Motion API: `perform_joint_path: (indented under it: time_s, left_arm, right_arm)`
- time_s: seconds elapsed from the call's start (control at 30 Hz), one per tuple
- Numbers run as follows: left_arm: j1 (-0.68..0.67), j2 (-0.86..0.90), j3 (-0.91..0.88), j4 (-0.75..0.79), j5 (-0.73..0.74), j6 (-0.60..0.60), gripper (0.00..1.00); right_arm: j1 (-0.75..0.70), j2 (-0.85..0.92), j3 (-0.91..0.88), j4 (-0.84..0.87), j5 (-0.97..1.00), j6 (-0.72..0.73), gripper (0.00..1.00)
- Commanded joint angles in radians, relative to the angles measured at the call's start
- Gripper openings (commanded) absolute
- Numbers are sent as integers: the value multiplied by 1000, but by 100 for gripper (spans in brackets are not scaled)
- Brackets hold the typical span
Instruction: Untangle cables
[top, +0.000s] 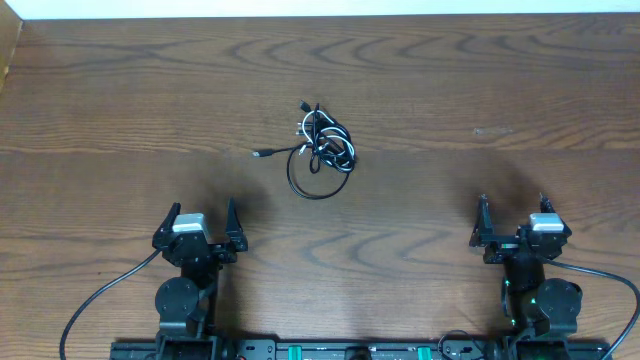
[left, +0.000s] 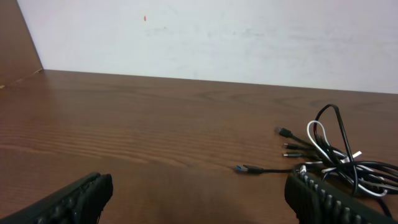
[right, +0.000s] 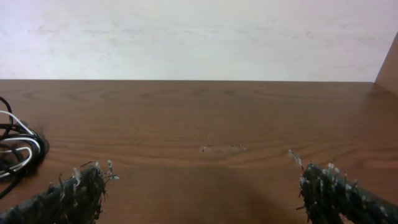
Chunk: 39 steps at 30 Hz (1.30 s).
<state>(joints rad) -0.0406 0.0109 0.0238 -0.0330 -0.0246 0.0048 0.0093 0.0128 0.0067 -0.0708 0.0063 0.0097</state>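
The cables lie in one tangled bundle of thin black and white cords near the table's middle, with a loop toward the near side and a plug end pointing left. In the left wrist view the cables sit at the right, several plugs fanned out to the left. The right wrist view catches only the bundle's edge, the cables at far left. My left gripper is open at the near left, well short of the bundle. My right gripper is open at the near right. Nothing is between either pair of fingers.
The brown wooden table runs back to a white wall. A faint pale scuff marks the wood ahead of the right gripper. Thick black arm wires trail near the front edge by both bases.
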Motion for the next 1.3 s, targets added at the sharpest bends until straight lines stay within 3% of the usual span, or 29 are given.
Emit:
perform_joint_path:
  time_s: [0.0,1.27]
  left_arm:
    - [5,-6,-19,-40,-5,14,93]
    - [5,-6,-19,-35,-5,-10,93]
  right_arm:
    - [-9,-7,-1,-5,-6,-15,99]
    - [-9,-7,-1,-5,-6,-15,99]
